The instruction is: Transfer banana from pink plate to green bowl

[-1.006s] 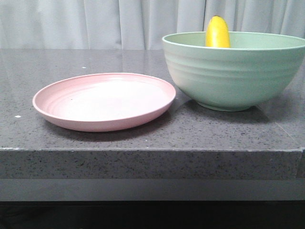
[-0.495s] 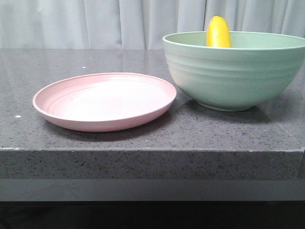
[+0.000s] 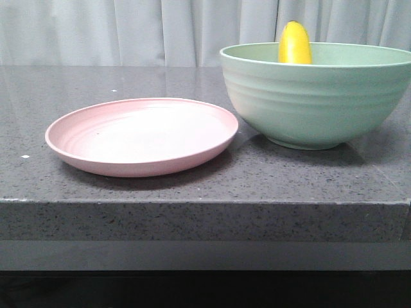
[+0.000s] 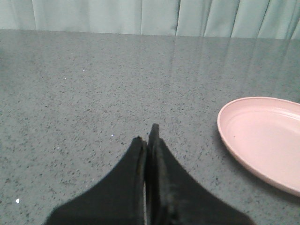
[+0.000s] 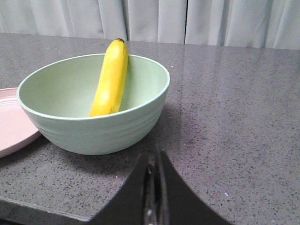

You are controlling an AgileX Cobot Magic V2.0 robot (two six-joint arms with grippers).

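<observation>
Start at your left: the left gripper [image 4: 149, 140] sits low over the gray tabletop [image 3: 192, 179], a little way from the pink plate [image 3: 141, 136]. Its fingers [image 4: 136, 157] are pressed together and hold nothing. The plate has nothing on it, and its edge sits very near the green bowl [image 3: 318, 96], maybe touching it.

The banana [image 5: 111, 79] is in the bowl. It stands on 1 end, leans on the far wall, and its tip pokes up over the rim. So the job looks done.

Watch out for that lean. If you bump the bowl, the banana may slide down or tip, and it might even flop out over the rim. A push on the plate could shove the bowl too.

On your right, the right gripper [image 5: 155, 161] waits near the bowl, on the side away from the plate. Its fingers [image 5: 164, 178] are closed and hold nothing. If you swing that arm toward the bowl, it could hit the wall.
</observation>
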